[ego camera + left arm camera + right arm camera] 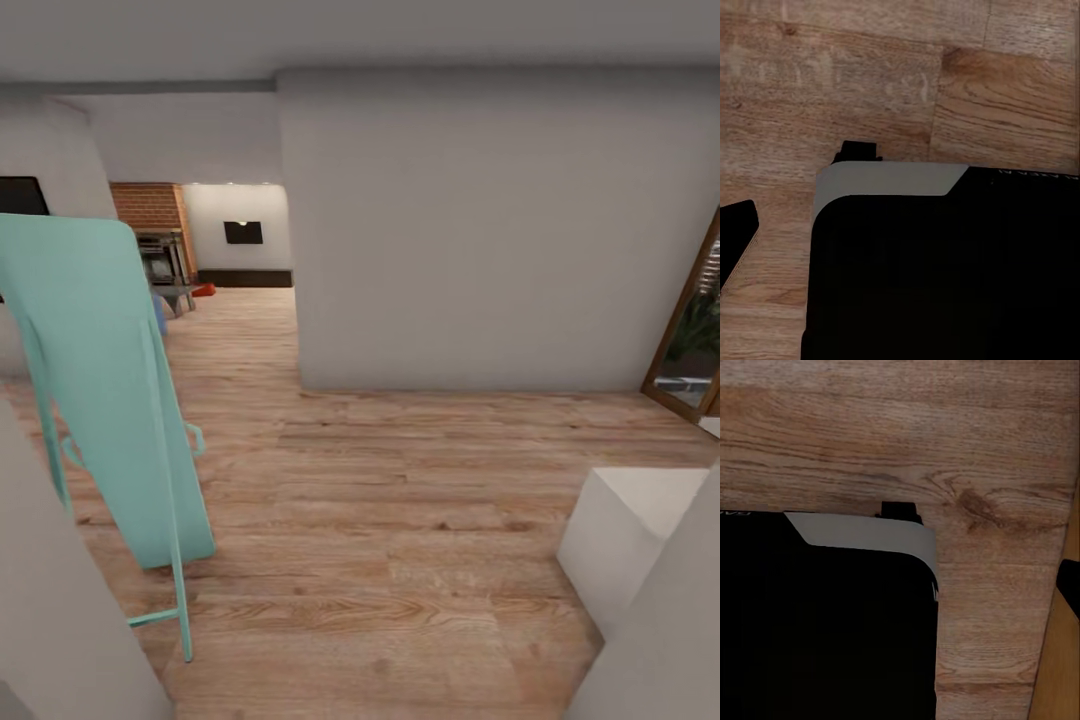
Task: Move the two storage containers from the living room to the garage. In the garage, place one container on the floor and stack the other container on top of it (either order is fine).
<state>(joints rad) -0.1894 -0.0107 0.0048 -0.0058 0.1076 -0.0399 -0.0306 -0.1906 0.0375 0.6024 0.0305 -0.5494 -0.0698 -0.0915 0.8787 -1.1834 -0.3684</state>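
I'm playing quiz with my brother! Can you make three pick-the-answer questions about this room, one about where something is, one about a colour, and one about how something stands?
1. Where is the brick fireplace?
A. far back, left of the big white wall
B. right beside the glass door
C. on the white box

2. What colour is the tall folded board?
A. yellow
B. turquoise
C. purple

3. How does that board stand?
A. flat on the floor
B. hanging from the ceiling
C. tilted, on thin legs

Answers: 1 A, it shows through the opening left of the white wall. 2 B, its surface is pale blue-green. 3 C, it slants upward from the wood floor.
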